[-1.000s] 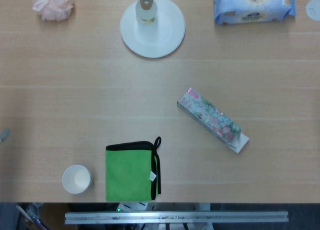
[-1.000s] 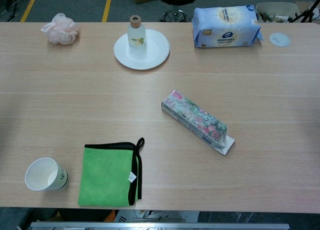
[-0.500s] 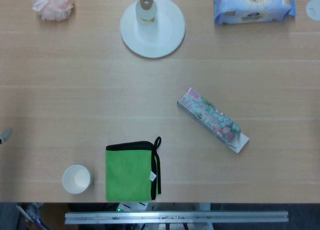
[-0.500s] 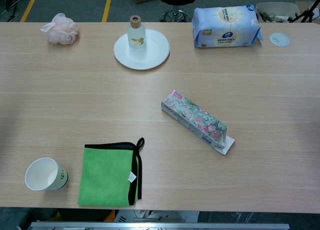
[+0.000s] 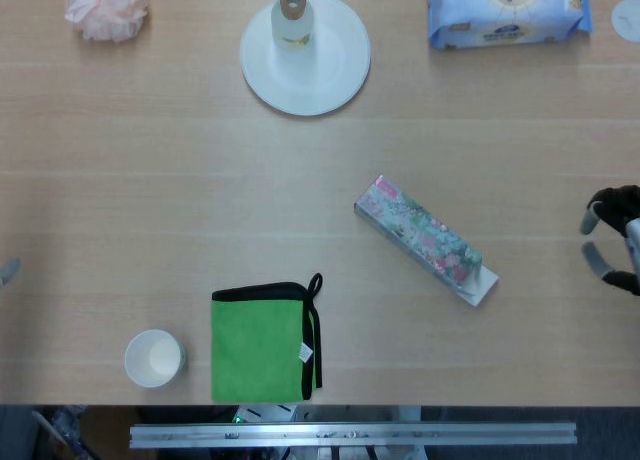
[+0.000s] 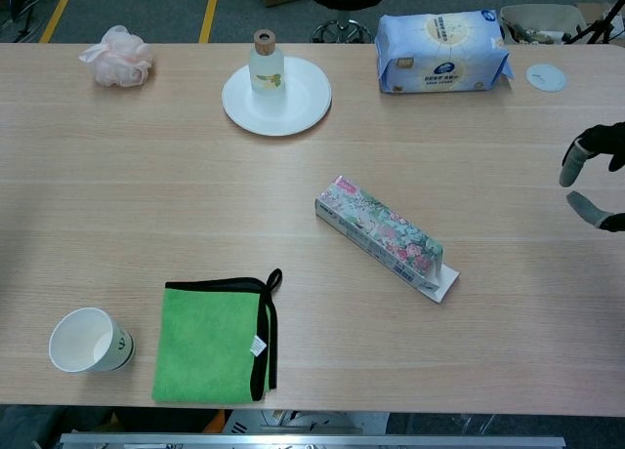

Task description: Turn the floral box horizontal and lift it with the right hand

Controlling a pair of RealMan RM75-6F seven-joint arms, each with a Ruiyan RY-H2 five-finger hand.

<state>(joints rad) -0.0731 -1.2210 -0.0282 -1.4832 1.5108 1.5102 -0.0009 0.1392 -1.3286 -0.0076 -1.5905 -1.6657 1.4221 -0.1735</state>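
Wooden table [image 6: 146, 176], we counted one floral box [image 6: 384, 235] lying diagonal, one plate [image 6: 293, 107], one cup [image 6: 88, 340], our right hand [image 6: 594, 178] well apart at its right, fingers spread, holding nothing

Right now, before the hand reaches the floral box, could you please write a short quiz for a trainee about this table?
1. True or false: the right hand already touches the floral box.
2. What stands on the white plate? A) the paper cup B) the small bottle C) the tissue pack
3. Fill in: the green cloth lies just to the ____ of the paper cup in the chest view.

Key
1. False: the hand is apart from the box, near the right edge, fingers apart and empty.
2. B: the small bottle stands at the plate's far side.
3. right
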